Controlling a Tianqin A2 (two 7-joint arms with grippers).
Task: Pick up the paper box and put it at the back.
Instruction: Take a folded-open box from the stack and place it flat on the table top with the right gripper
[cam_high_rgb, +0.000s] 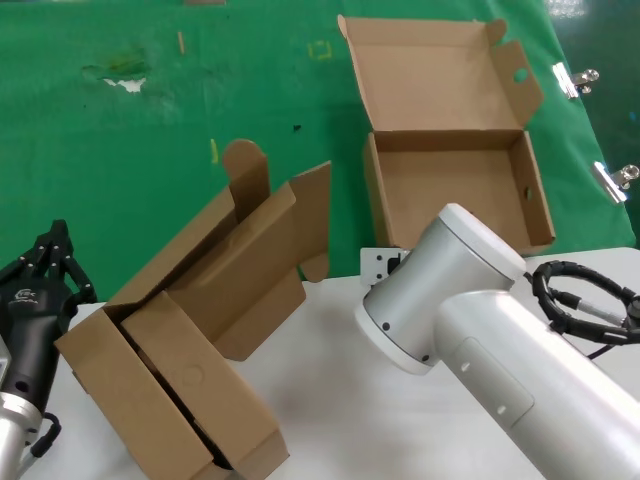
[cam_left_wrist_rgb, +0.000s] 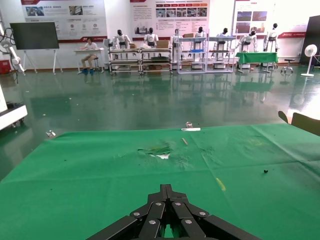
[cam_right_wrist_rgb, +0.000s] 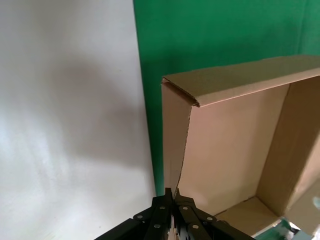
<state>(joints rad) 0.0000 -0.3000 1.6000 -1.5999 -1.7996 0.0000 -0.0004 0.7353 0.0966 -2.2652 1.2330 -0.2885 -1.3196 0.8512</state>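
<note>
Nearest the head camera, the right arm's thick silver housing (cam_high_rgb: 450, 300) crosses the lower right of the view, and its right gripper (cam_right_wrist_rgb: 172, 200) is hidden behind it there. The right wrist view shows that gripper's black fingers drawn together on the front wall of the paper box (cam_high_rgb: 455, 185), pinching the cardboard edge. This box sits open on the green cloth (cam_high_rgb: 120, 180), its lid (cam_high_rgb: 435, 75) folded back and away from the robot, its near wall close to the cloth's border with the white bench (cam_high_rgb: 330, 400).

At the lower left, the left gripper (cam_high_rgb: 45, 265) hovers with its fingers closed, holding nothing, just beside a bunch of other brown boxes (cam_high_rgb: 190, 340) that lie tilted across the edge between bench and cloth. Two metal clips (cam_high_rgb: 575, 80) lie by the cloth's right edge.
</note>
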